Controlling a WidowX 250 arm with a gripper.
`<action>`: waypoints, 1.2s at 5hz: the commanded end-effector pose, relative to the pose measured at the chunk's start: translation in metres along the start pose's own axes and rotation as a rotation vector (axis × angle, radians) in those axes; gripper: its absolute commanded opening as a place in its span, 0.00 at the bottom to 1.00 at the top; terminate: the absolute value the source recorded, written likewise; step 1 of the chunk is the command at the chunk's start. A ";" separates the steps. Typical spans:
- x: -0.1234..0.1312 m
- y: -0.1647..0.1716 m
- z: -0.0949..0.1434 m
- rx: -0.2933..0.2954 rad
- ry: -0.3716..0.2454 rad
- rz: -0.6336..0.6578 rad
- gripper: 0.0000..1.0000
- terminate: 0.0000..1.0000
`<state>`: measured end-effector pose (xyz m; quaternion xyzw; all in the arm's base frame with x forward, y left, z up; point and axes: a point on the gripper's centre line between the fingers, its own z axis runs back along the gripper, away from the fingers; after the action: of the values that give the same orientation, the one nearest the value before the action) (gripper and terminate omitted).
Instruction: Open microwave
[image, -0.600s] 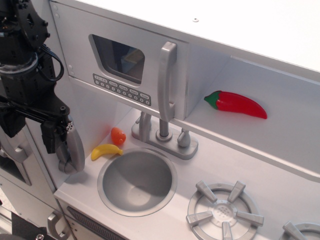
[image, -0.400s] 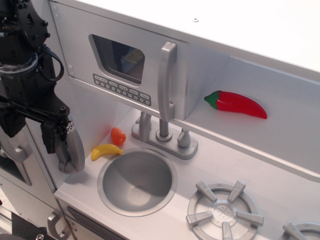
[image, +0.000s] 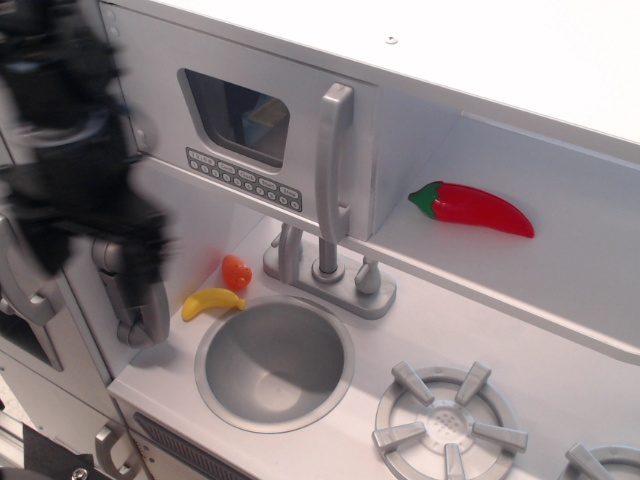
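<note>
Gripper (image: 135, 255) is motion-blurred at far left, jaw state unreadable, touching nothing visible. Microwave (image: 240, 130) sits upper centre, door flush and closed. Its vertical handle (image: 333, 165) is well apart from the gripper. Reach, grasp and pull all remain.

Black arm (image: 70, 150), bulky blocky housings, motion-blurred outline, no cables, screws or markings legible through blur
</note>
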<state>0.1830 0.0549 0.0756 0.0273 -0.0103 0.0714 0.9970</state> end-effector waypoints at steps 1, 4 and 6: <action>0.044 -0.054 0.035 -0.069 -0.120 -0.053 1.00 0.00; 0.082 -0.081 0.041 -0.101 -0.196 -0.024 1.00 0.00; 0.099 -0.074 0.040 -0.088 -0.229 0.019 1.00 0.00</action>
<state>0.2859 -0.0072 0.0991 -0.0070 -0.1071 0.0790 0.9911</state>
